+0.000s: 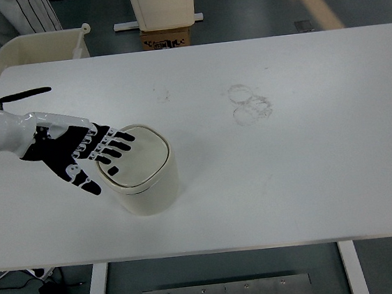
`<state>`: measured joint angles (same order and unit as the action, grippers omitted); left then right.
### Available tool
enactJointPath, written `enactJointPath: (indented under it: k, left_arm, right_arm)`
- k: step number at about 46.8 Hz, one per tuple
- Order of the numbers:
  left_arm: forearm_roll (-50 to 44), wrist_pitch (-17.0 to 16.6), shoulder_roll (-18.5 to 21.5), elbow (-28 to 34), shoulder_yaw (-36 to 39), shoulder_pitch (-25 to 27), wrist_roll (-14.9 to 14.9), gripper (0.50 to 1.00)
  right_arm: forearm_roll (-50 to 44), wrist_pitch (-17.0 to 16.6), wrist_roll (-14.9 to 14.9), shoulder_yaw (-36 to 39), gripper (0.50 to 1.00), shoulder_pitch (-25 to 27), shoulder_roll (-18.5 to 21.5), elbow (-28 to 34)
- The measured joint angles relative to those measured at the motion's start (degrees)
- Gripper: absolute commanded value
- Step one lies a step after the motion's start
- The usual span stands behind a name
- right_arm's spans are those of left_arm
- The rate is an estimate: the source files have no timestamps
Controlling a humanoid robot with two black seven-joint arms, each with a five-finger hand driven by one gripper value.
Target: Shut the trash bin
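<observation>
Left hand (78,156) flat, seemingly touching bin lid (136,160)

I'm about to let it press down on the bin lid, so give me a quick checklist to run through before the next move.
1. Left hand over the lid: ok, its fingers are spread flat and reach over the lid's left part.
2. Hand holding nothing: ok.
3. Lid fully seated on the trash bin: cannot tell, a dark seam shows along its front edge.
4. Bin upright on the table: ok.
5. Table clear around the bin: ok, only faint ring marks off to the right.
6. Right arm out of the way: ok, not in view.
</observation>
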<state>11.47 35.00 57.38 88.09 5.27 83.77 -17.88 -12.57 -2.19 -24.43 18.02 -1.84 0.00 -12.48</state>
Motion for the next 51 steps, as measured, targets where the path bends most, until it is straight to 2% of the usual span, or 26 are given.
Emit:
enactJointPath:
  k: [19, 29, 51]
  left_arm:
    - [-0.6, -0.3, -1.8, -3.0, -0.6, 2.0, 0.3, 1.0]
    - [-3.5, -0.3, -6.3, -11.9, -5.6, 3.6, 0.6, 1.0]
    - [-7.3, 0.0, -15.1, -33.8, -16.6, 3.7, 0.7, 1.0]
  right_arm:
    - [0.0, 0.0, 0.0, 0.0, 0.991, 0.1, 0.0, 0.0]
    - [0.0, 0.0, -0.1, 0.0, 0.991, 0.1, 0.0, 0.0]
    - [0.0, -0.1, -0.1, 0.0, 0.991, 0.4, 0.0, 0.0]
